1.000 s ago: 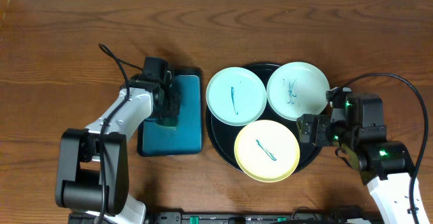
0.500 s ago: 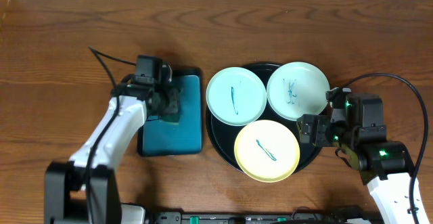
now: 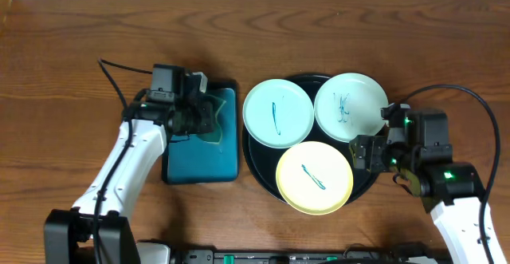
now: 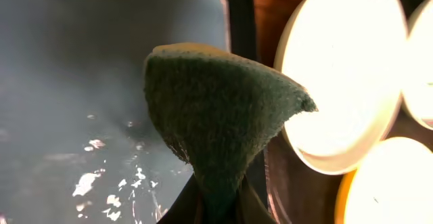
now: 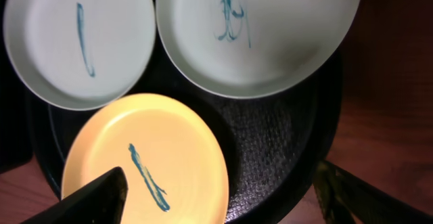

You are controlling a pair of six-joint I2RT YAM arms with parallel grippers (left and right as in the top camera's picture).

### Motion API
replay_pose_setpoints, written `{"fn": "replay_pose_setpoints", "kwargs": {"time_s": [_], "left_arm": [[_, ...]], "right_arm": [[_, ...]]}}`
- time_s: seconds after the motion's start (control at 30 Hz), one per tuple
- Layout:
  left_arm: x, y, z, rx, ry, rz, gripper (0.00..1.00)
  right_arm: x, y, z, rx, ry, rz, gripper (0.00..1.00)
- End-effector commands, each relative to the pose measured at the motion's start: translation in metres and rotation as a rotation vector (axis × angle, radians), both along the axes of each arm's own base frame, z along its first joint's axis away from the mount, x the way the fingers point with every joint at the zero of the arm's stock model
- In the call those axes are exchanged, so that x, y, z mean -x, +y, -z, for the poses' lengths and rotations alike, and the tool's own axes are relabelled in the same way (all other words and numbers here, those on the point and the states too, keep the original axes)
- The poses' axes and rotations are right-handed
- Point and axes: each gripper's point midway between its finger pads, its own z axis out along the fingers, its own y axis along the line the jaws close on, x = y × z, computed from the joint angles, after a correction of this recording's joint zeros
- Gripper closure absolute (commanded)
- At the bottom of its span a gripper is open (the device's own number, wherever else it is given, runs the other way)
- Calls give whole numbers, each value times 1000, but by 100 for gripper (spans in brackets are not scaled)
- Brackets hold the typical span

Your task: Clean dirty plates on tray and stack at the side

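Overhead view shows that no cleaning is done yet. All three plates lie in the tray (image 3: 259,167), and each one has a thin teal scribble on it. The left mint plate (image 3: 277,112) is at the far left of the tray. The right mint plate (image 3: 351,106) is at the far right of the tray. The yellow plate (image 3: 314,177) is at the near side of the tray. They sit very close together. No plate is stacked on the worktop (image 3: 80,57) beside the tray. So, I think, all three need a wipe and then a stack, and the job is only at its start.

The left claw (image 4: 215,200) is closed tight on a green sponge (image 4: 216,109). It holds the sponge over the teal tray (image 3: 199,160), which sits just left of the tray. One corner of the sponge points toward the tray. The right claw (image 3: 370,152) is at the right edge of the tray, near the yellow plate. Its jaws are wide apart and nothing is in them.

One second ago the left arm was bent up. Now it is stretched out, and the sponge has come up off the teal tray and leans a bit nearer to the tray. The right claw has hardly moved. The plates have not moved at all.
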Motion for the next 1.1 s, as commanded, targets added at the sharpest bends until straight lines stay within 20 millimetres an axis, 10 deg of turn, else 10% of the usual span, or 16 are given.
{"fn": "replay_pose_setpoints", "kwargs": {"time_s": [0.0, 1.07], "left_arm": [[3, -8, -15, 141, -23, 59, 92], [5, 0, -27, 271, -24, 62, 93]], "right_arm": [[5, 3, 18, 5, 65, -18, 17], [16, 29, 100, -97, 400, -124, 58]]}}
